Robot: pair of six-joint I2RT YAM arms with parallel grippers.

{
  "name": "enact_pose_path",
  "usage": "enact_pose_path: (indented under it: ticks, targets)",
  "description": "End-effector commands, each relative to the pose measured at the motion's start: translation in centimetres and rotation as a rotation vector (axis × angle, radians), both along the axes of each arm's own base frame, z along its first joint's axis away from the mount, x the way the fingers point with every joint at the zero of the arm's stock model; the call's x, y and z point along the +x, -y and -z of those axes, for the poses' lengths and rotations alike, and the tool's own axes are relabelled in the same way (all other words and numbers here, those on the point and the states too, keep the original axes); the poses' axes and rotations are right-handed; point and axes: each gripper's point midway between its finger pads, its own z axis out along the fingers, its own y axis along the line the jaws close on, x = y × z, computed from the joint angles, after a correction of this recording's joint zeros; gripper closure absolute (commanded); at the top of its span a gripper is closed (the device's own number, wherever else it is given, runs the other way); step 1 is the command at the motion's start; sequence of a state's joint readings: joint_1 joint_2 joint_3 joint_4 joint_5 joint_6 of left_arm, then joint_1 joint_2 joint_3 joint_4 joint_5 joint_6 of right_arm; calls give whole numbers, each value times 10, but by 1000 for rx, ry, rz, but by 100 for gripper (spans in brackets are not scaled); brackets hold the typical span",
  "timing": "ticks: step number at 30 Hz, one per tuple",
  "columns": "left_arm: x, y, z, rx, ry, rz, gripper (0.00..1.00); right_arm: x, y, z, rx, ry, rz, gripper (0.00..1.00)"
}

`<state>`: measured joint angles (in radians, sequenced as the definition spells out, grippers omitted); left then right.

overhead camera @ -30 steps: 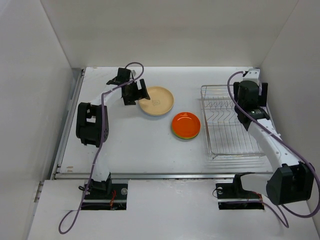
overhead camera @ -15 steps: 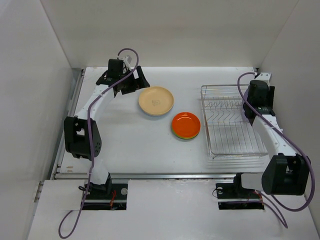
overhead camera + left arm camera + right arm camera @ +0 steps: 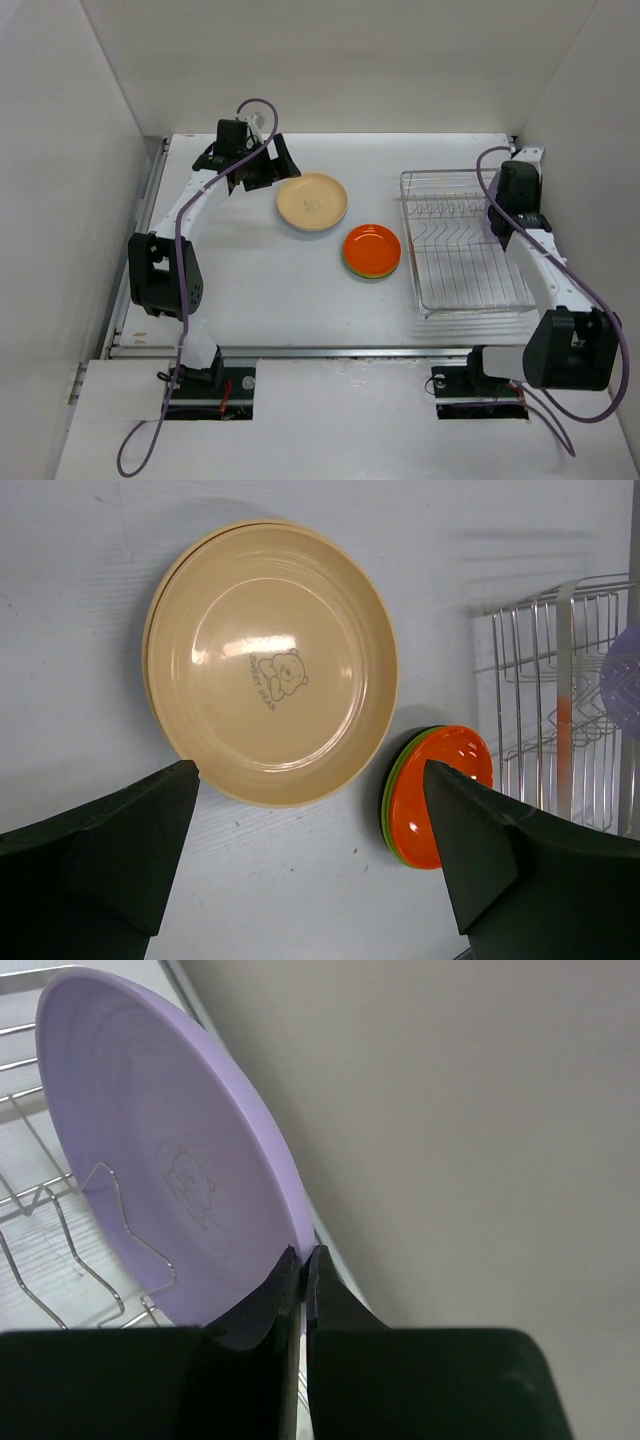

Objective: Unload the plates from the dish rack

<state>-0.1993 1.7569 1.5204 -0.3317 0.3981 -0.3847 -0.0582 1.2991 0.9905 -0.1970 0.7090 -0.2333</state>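
Note:
A lavender plate [image 3: 170, 1160] stands on edge in the silver wire dish rack [image 3: 465, 290], against the right wall. My right gripper [image 3: 303, 1252] is shut on that plate's rim, one finger on each face. From above, the right gripper [image 3: 512, 190] sits over the rack's far right corner and hides the plate. A tan plate [image 3: 313, 201] lies flat on the table, and an orange plate [image 3: 372, 249] rests on a green one beside it. My left gripper [image 3: 310, 775] hovers open just behind the tan plate [image 3: 270, 660], holding nothing.
The white side wall runs close along the rack's right edge [image 3: 450, 1110]. The rest of the rack's bars [image 3: 560, 680] hold nothing that shows. The left gripper [image 3: 268, 172] hangs near the table's far left.
My right gripper went from open to shut on the lavender plate's rim after shifting to the rack's far right. The left arm rose beside the tan plate, then held still.

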Motion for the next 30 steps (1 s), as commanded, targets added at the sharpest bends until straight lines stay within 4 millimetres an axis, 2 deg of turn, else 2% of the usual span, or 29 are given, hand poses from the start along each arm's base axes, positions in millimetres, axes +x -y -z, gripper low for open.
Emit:
enact_pose_path:
  ticks: [1, 2, 3, 5, 7, 13, 14, 15, 16, 17, 18, 20, 21, 23, 24, 27, 28, 30]
  targets:
    - [0, 2, -23, -28, 57, 8, 6, -4, 1, -58, -21, 226, 23, 100]
    - [0, 2, -23, -28, 57, 8, 6, -4, 1, -73, -23, 288, 24, 100]
    - [1, 2, -19, -27, 48, 8, 6, -12, 3, -83, -37, 322, 36, 100]
    - [1, 2, -19, -27, 48, 8, 6, -20, 6, -98, -55, 380, 57, 100]
    - [2, 2, -15, -25, 39, 8, 6, -24, 6, -103, -62, 398, 56, 100]
    - [2, 4, -7, -30, 19, 19, 6, -24, 5, -99, -65, 383, 43, 100]
    - [1, 6, -8, -38, 17, 29, 6, -25, 3, -104, -61, 401, 29, 100]
    - [-4, 14, -9, -75, 17, 73, 6, -20, -4, -107, -37, 425, -22, 100]
    - [-5, 21, -11, -101, 38, 115, 6, -19, -11, -101, -5, 404, -68, 100]
    - [-7, 28, -18, -137, 55, 160, 6, -17, -21, -109, 30, 424, -123, 100]
    - [-19, 40, -22, -201, 47, 243, 6, -4, -45, -104, 121, 426, -258, 100]
    - [-31, 61, -31, -241, 77, 347, 6, 0, -78, -93, 228, 371, -411, 100]
    - [-45, 79, -34, -257, 81, 428, 6, 4, -101, -97, 299, 374, -523, 100]
    - [-56, 94, -42, -264, 112, 493, 6, 5, -134, -90, 357, 337, -640, 100]
    - [-65, 106, -41, -261, 115, 530, 6, 7, -145, -92, 370, 334, -683, 100]
    - [-78, 122, -45, -253, 136, 587, 6, 7, -178, -86, 420, 289, -801, 100]
    - [-87, 134, -44, -248, 144, 627, 6, 6, -185, -91, 427, 295, -832, 100]
    - [-94, 142, -39, -218, 145, 646, 6, 4, -202, -86, 449, 267, -886, 100]
